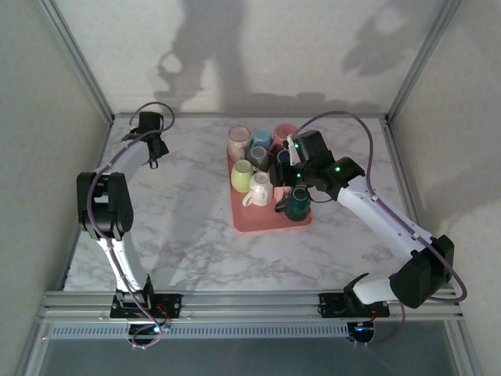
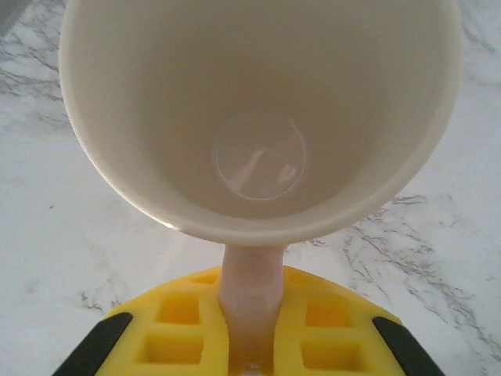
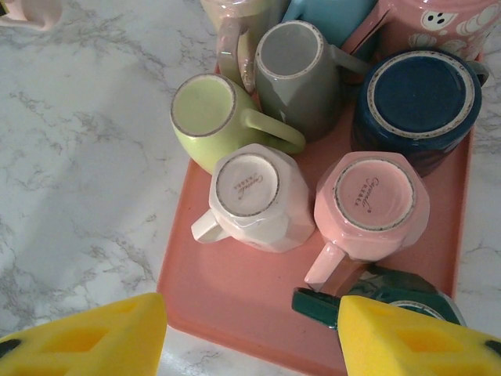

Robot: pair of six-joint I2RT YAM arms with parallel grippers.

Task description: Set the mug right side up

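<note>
My left gripper [image 2: 250, 313] is shut on the handle of a cream mug [image 2: 258, 117]. The mug's open mouth faces the wrist camera, with the marble table behind it. From above, the left gripper [image 1: 153, 153] is at the far left of the table. My right gripper [image 3: 250, 345] is open and holds nothing. It hangs over the near edge of a salmon tray [image 3: 235, 290], its right pad [image 3: 415, 337] above a dark green mug [image 3: 376, 296]. White [image 3: 250, 192], pink [image 3: 372, 200], lime [image 3: 207, 110], grey [image 3: 293, 66] and navy [image 3: 419, 98] mugs stand upside down on the tray.
The tray [image 1: 270, 222] lies mid-table, crowded with mugs, and the right gripper [image 1: 291, 188] is over its right side. More mugs stand at the tray's far end. Bare marble table [image 1: 188, 219] spreads between the tray and the left arm. Frame posts and walls enclose the table.
</note>
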